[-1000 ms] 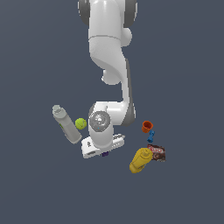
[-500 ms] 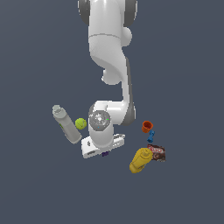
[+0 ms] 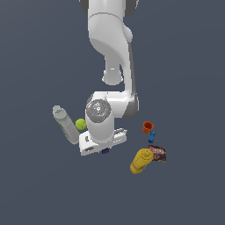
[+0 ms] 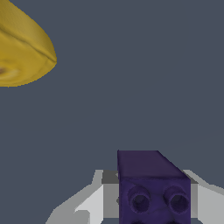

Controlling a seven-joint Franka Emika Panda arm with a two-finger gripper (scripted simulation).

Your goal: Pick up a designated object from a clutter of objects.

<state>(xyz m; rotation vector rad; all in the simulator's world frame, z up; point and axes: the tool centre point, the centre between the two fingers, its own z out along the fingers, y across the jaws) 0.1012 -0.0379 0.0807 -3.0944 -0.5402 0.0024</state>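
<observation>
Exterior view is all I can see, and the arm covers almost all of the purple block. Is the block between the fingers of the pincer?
Observer: Yes. In the wrist view the purple block sits inside the pincer, with one finger on each side.
Operator: Is there a gap at the fingers?
Observer: None that I can see. The fingers meet both sides of the block.
Operator: What does the block look like up close?
Observer: The face toward the wrist camera has two round hollows side by side.
</observation>
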